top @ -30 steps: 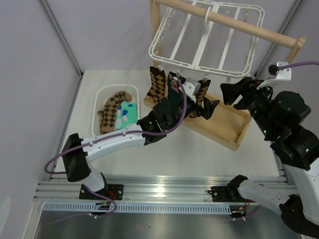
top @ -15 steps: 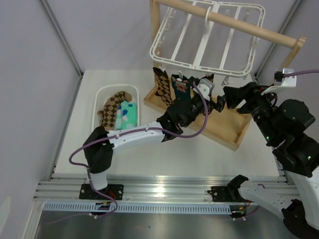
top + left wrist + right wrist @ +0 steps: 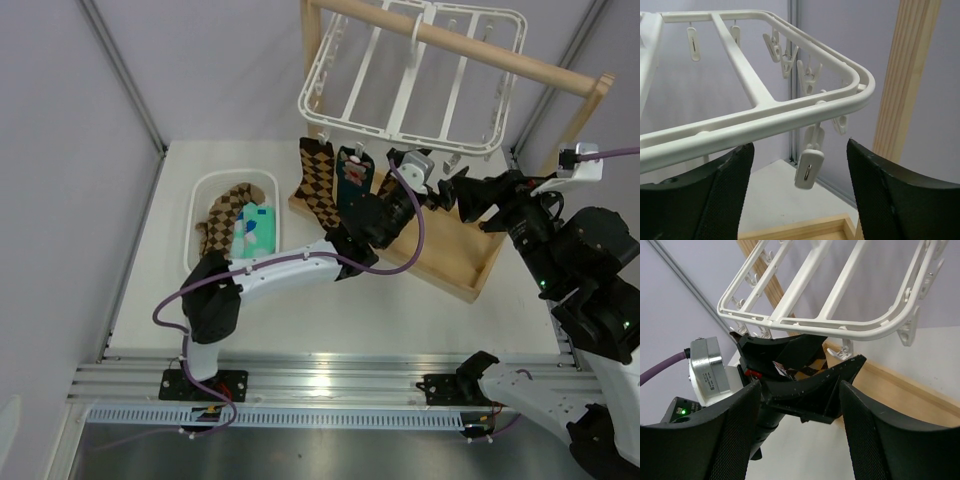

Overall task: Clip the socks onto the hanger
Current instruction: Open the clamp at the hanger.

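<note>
- We see the hanger point(image 3: 405, 88) on the wooden rod point(image 3: 500, 55), socks point(image 3: 318, 180) clipped beneath.
- Left pincer point(image 3: 799, 150) and right pincer point(image 3: 800, 385) both gape empty.
- The basket point(image 3: 235, 176) on the tabletop point(image 3: 400, 310) holds argyle and mint socks point(image 3: 245, 228).

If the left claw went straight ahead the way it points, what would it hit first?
Probably the white clip dangling under the hanger corner; it sits between the left claw and its open fingers, though depth is hard to judge.
</note>
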